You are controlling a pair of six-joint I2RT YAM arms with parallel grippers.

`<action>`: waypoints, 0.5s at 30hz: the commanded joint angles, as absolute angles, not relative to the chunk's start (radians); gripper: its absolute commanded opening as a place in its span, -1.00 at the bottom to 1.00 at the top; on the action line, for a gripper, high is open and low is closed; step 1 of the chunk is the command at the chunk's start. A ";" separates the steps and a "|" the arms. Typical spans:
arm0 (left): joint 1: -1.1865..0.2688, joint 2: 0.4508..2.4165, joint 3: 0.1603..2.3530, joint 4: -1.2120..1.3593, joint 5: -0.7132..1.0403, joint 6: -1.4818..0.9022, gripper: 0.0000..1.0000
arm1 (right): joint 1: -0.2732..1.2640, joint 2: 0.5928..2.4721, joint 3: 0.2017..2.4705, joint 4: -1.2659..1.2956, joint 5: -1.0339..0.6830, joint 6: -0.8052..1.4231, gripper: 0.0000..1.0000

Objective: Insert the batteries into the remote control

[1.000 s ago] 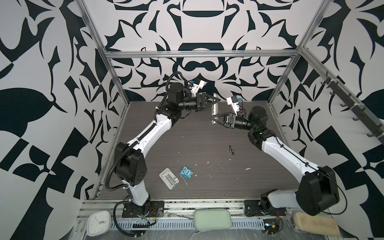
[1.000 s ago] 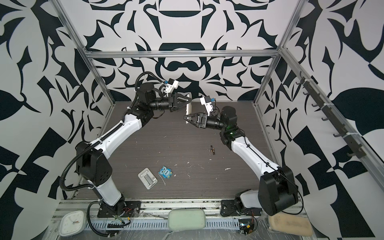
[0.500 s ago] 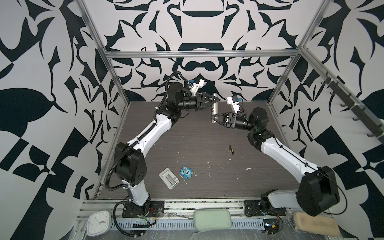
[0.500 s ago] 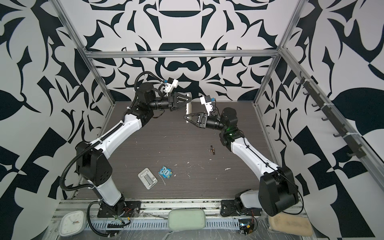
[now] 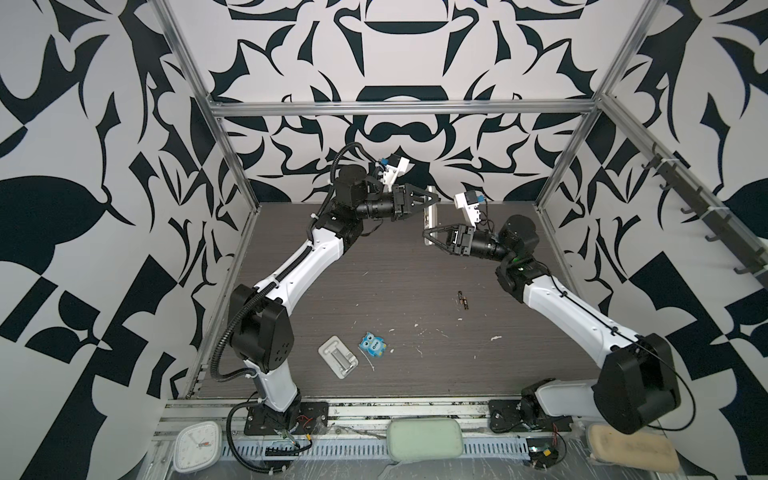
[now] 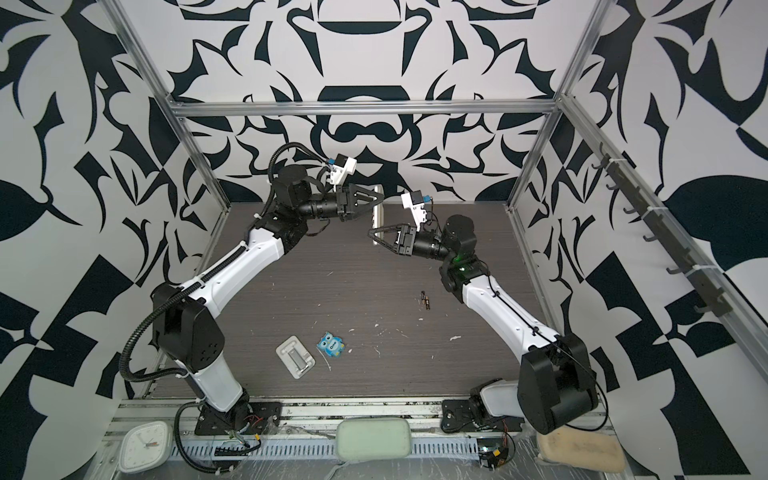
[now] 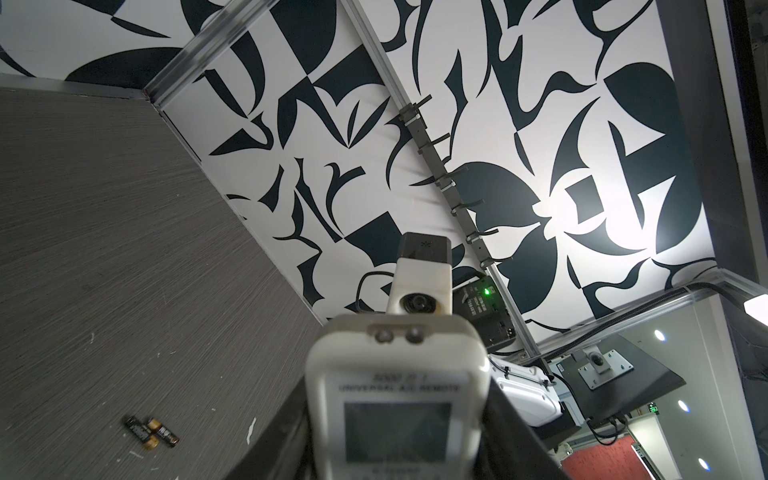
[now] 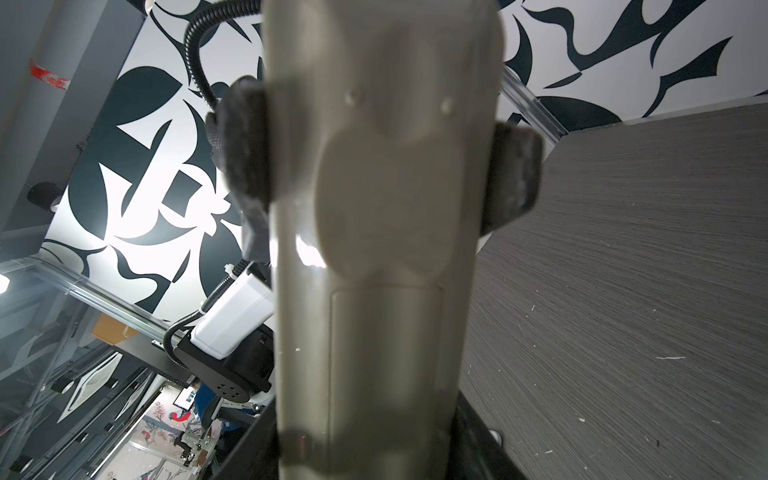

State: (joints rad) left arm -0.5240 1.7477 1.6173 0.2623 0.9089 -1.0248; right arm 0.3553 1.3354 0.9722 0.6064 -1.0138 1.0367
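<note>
The white remote control (image 5: 429,212) (image 6: 379,210) hangs upright in the air above the back middle of the table, held at both ends. My left gripper (image 5: 432,199) is shut on its upper end. The left wrist view shows the pale screen face (image 7: 397,399). My right gripper (image 5: 427,237) is shut on its lower end. The right wrist view shows the plain beige back (image 8: 374,249) with the battery cover closed, and the left gripper's dark pads (image 8: 243,158) press its sides further up. Two batteries (image 5: 462,300) (image 6: 425,300) (image 7: 151,432) lie side by side on the table, right of centre.
A white tray with a metal piece (image 5: 337,356) and a blue owl-shaped item (image 5: 373,344) lie near the front left. Small white flecks dot the table. A clock (image 5: 195,444), a green pad (image 5: 424,438) and a beige pad (image 5: 631,453) sit on the front rail.
My right gripper's jaws have closed from wide open onto the remote's lower end. The left gripper and the remote have stayed where they were.
</note>
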 commanded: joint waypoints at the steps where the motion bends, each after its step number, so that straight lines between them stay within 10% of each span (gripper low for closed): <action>1: -0.531 1.753 1.647 0.272 0.878 -1.071 0.28 | 0.362 1.286 0.999 0.578 -1.026 0.928 -1.00; 5: -0.529 1.746 1.682 0.182 0.838 -1.039 0.97 | 0.362 1.248 1.033 0.318 -0.984 0.729 -1.00; 15: -0.544 1.639 1.748 -0.365 0.469 -0.819 0.99 | 0.362 1.189 1.191 -0.414 -0.507 0.167 -1.00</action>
State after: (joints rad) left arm -0.5320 1.6894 1.7046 -0.1646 0.6239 -0.9016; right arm 0.3599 1.2137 1.1393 -0.1989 -0.7116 0.3874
